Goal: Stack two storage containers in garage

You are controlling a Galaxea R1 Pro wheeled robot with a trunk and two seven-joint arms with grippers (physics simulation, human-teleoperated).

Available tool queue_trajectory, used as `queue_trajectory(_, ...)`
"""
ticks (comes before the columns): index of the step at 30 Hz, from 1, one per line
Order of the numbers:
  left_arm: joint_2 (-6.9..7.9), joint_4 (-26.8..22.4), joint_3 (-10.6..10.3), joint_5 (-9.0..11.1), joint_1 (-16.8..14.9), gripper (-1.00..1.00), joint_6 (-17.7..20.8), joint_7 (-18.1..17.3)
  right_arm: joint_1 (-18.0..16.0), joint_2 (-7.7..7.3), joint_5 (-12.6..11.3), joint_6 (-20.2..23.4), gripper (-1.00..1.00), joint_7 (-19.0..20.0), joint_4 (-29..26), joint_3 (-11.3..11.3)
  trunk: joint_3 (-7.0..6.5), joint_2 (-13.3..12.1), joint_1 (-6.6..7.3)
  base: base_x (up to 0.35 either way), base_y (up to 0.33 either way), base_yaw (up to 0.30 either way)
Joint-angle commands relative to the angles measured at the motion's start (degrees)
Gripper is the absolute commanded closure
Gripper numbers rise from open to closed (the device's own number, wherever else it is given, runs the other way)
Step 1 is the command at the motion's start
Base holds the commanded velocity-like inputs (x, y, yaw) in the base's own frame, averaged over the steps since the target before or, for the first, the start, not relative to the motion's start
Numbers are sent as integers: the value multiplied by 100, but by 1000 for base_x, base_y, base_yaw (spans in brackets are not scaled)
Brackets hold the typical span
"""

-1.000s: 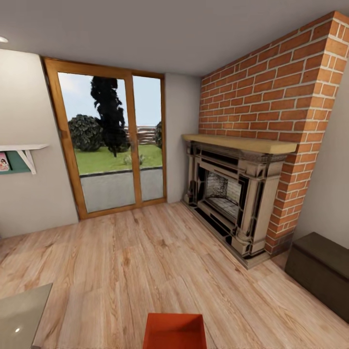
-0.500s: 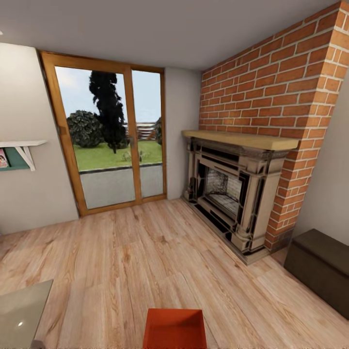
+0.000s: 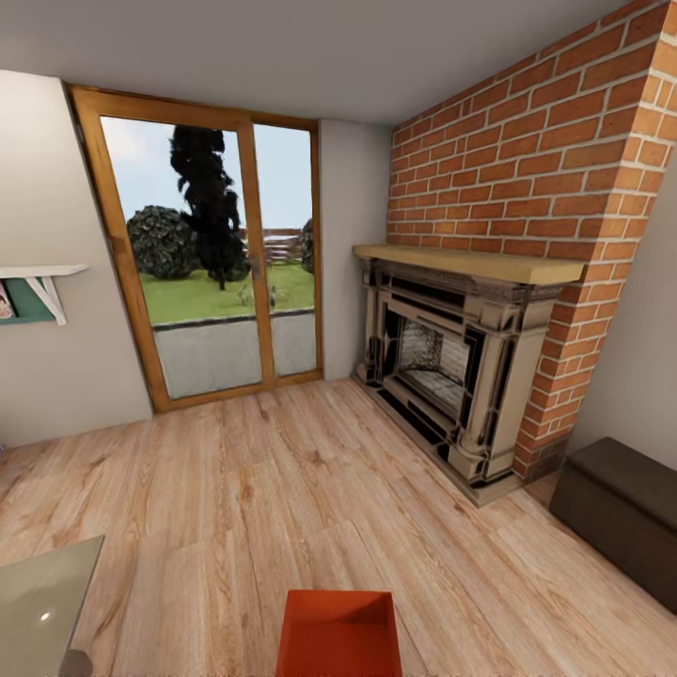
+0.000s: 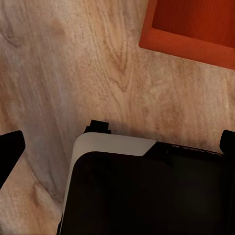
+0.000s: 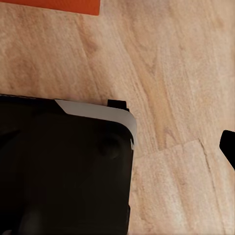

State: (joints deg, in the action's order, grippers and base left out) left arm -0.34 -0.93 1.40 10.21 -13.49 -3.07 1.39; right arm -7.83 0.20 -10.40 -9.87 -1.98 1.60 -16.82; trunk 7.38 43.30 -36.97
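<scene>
Tool state: cannot tell, either arm | storage container (image 3: 339,632): open-topped, nothing visible inside, on wood floor (image 3: 282,489)

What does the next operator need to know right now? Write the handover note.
Left fingers: spread wide, holding nothing.
Right fingers: look open too, holding nothing; one shows.
One orange bin sits on the wood floor just ahead of the robot's base, in the living room with the fireplace and glass doors.
Done: nothing carried or stacked yet.
Left: grasp this bin, take both bins to the garage, set one on the floor there and stack the other on it.
</scene>
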Motion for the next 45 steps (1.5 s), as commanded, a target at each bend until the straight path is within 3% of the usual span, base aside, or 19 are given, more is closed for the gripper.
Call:
queue_trajectory(1,-2,5,10,26,-5,-100,-19,11,-8,2,-53,-33,-100,0,17,-53,19,7,-1,0,0,0)
queue_trajectory(45,-2,4,9,25,-5,-100,-19,11,-8,6,-52,-50,-100,-5,16,-66,429,7,-1,0,0,0)
